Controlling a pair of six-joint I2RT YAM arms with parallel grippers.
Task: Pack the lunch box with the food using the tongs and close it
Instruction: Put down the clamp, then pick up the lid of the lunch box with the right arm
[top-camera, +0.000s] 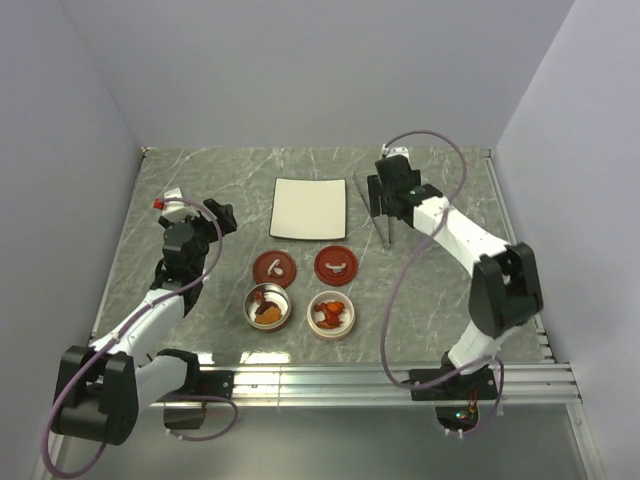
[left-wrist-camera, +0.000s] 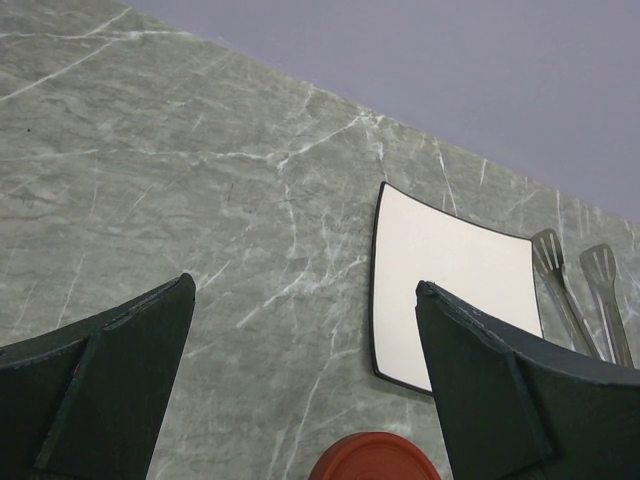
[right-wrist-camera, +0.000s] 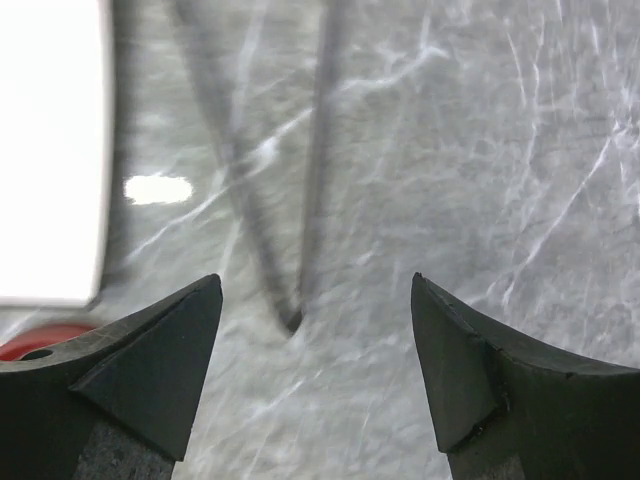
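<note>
Grey marble desk (top-camera: 455, 280): the left hand (left-wrist-camera: 303, 285) hangs open, empty, and the food (top-camera: 267, 312) sits in two lunch tins (top-camera: 250, 300) — packing looks done. Closing comes next, I'd judge; red lids (top-camera: 274, 266) lie just behind them, unobstructed. Right of the bare plate (top-camera: 310, 208), the tongs (left-wrist-camera: 548, 255) lie beneath the open right hand (right-wrist-camera: 315, 280).

The table (top-camera: 240, 170) has a grey-green top with a marble pattern and thin white veins, and silver metal rails (top-camera: 350, 385) run along its near edge. A plain back wall (top-camera: 320, 70), a left wall (top-camera: 50, 200) and a right wall (top-camera: 590, 150), all pale lavender-grey, close it in. The top is a little glossy, and a small bright spot of light (right-wrist-camera: 158, 188) shows on it.
</note>
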